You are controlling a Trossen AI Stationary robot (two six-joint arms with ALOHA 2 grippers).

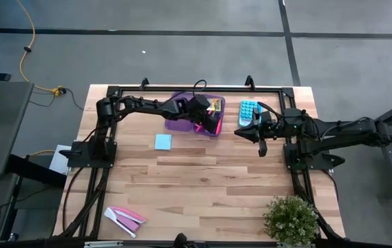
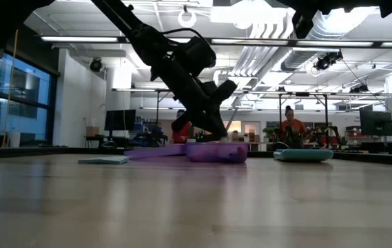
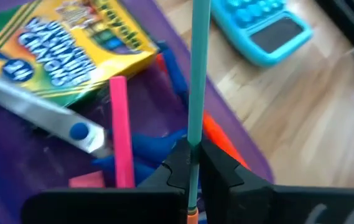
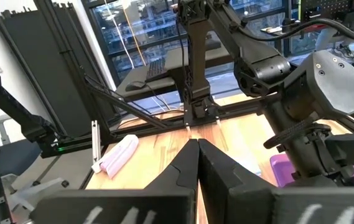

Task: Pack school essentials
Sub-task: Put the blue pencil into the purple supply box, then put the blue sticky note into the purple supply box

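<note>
The left tool (image 3: 192, 168) is pinching a green pencil (image 3: 196, 81) between its closed fingers, holding it over the purple tray (image 1: 182, 125) at the upper centre of the high view. In the left wrist view the pencil is running straight up the middle of the frame.

Inside the tray, a yellow crayon box (image 3: 65, 46) is lying in the upper left of that frame, with a scissors blade (image 3: 37, 115) crossing below it. A pink marker (image 3: 121, 134) is lying just left of the pencil, blue pieces (image 3: 155, 146) are showing under it, and a small pink eraser (image 3: 86, 181) is sitting at the lower left. Something orange (image 3: 217, 137) is peeking out right of the tool.

Outside the tray, a light-blue calculator (image 1: 249, 112) is lying on the desk (image 1: 209, 186) just to its right, and a light-blue notepad (image 1: 162, 142) is lying below and left of it.

The right tool (image 1: 262, 148) is hanging closed and empty right of centre. Pink-and-white pieces (image 1: 125, 218) are lying at the lower left, and a potted plant (image 1: 291, 219) is standing at the lower right.
</note>
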